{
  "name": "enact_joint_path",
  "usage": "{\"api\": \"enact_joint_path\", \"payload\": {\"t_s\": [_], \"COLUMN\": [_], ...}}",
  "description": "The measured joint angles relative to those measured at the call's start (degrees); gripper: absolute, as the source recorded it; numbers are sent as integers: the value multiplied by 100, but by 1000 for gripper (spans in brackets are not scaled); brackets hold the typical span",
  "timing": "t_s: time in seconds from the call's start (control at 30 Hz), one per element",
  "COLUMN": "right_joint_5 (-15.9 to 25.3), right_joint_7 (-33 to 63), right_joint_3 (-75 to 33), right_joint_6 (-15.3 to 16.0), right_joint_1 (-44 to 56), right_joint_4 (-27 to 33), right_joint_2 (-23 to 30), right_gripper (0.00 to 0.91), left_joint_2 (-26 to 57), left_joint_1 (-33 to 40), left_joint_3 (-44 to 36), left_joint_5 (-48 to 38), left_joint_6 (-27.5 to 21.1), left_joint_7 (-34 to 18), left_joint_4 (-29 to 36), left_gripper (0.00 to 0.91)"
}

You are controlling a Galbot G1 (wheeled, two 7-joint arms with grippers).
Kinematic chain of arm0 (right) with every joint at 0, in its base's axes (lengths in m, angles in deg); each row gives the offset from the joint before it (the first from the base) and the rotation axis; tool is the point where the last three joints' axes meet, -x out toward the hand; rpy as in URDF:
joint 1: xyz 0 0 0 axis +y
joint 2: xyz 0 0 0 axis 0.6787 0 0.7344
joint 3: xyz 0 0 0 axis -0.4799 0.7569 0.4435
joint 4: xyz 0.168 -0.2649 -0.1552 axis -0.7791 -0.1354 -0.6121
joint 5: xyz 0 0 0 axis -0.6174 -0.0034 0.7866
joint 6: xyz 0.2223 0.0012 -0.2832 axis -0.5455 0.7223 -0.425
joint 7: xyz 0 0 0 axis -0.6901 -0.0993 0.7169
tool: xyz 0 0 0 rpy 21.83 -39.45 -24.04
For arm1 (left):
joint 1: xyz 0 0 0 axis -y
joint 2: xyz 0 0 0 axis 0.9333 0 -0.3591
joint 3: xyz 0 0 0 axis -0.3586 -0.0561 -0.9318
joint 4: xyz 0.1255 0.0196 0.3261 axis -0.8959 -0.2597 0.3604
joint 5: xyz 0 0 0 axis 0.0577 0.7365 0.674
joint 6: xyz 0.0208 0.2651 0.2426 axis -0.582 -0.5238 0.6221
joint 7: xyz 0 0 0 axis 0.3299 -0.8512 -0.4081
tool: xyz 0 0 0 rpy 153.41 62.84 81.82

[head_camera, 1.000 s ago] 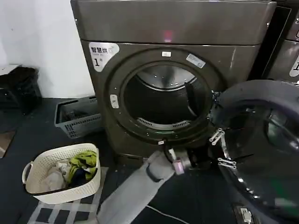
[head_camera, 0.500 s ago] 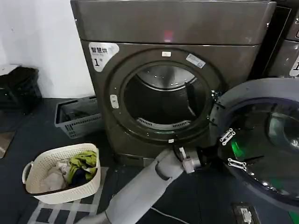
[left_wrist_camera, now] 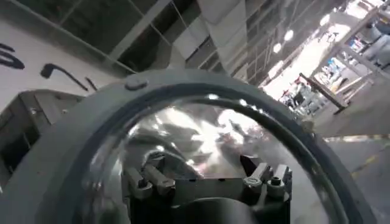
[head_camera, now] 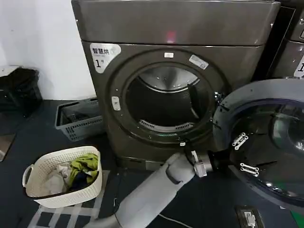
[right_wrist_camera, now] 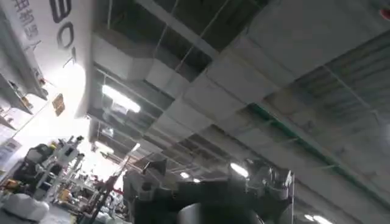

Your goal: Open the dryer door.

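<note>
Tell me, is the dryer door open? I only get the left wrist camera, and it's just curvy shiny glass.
Observer: Yes. In the head view the dryer door stands wide open to the right of the dryer, and the drum opening is uncovered.
Operator: Where's my left gripper?
Observer: The left gripper is at the door's lower edge, on the side nearest the dryer.
Operator: Anything on the floor?
Observer: A white basket of clothes sits to the left of the dryer's front.

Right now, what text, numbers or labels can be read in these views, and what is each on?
"智慧烘" above "1": white sticker on the dryer.
Small white label above the drum opening: too small to read.
Small tag at top of the opening: unreadable.
"BO": partial dark lettering on a white wall, cut off.
</note>
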Motion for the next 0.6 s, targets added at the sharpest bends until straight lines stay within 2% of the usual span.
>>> {"api": "enact_joint_path", "payload": {"t_s": [0.37, 0.6], "right_joint_5": [-9, -98], "right_joint_7": [-12, -184], "right_joint_3": [-16, 51], "right_joint_6": [30, 132], "right_joint_1": [4, -61], "right_joint_4": [5, -67], "right_joint_2": [5, 65], "right_gripper": [907, 907], "left_joint_2": [2, 2], "left_joint_1": [44, -106], "left_joint_3": [-150, -179], "left_joint_5": [199, 286], "left_joint_6": [-47, -243], "left_joint_7": [1, 82], "left_joint_4": [-289, -76], "left_gripper": [907, 907]}}
